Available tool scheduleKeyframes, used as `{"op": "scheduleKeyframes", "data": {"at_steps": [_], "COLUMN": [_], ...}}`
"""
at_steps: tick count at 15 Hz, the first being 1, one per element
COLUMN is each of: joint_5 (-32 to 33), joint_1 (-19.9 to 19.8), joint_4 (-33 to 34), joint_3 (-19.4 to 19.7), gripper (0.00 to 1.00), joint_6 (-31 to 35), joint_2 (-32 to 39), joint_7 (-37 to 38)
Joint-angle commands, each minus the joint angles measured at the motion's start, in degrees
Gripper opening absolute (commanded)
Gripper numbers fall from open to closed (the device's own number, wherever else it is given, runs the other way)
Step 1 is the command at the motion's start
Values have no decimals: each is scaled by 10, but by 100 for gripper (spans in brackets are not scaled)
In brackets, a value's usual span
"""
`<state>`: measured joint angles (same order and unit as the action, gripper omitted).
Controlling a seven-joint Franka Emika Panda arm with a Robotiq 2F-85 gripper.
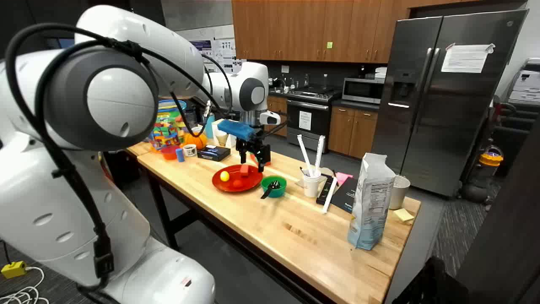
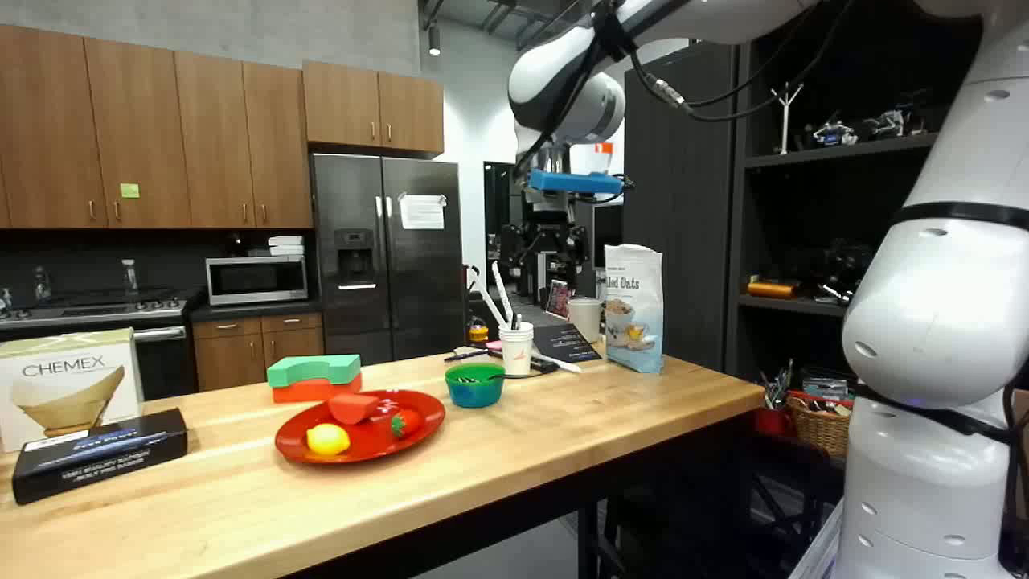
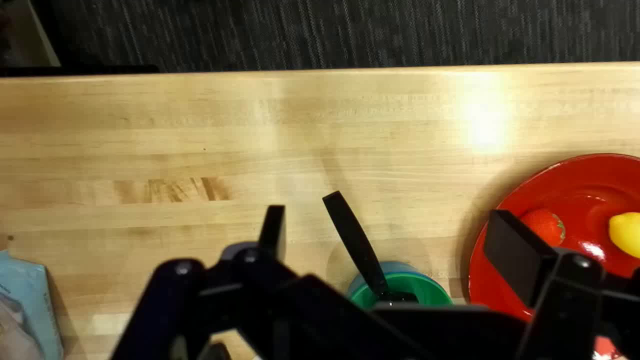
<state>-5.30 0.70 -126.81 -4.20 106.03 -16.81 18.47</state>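
Spread jaws hang over a wooden table, with brown cabinets and a dark fridge beyond.

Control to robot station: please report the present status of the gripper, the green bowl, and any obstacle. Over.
Gripper open, empty, above the table. Green bowl upright, black utensil inside, leaning over rim. Possibly in the way: red plate, close beside.

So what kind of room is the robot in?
It looks like a kitchen, because there's a big fridge, a stove and a microwave. It's not in somebody's home but somewhere people work.
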Motion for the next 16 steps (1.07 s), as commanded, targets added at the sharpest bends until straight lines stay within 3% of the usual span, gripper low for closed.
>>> {"op": "scheduleKeyframes", "data": {"at_steps": [1,14,16], "joint_5": [0,0,21], "joint_1": [-1,-1,1], "joint_4": [1,2,0], "joint_3": [0,0,0], "gripper": [100,100,100], "joint_6": [-1,-1,3], "joint_2": [0,0,-1], "joint_7": [0,0,-34]}}
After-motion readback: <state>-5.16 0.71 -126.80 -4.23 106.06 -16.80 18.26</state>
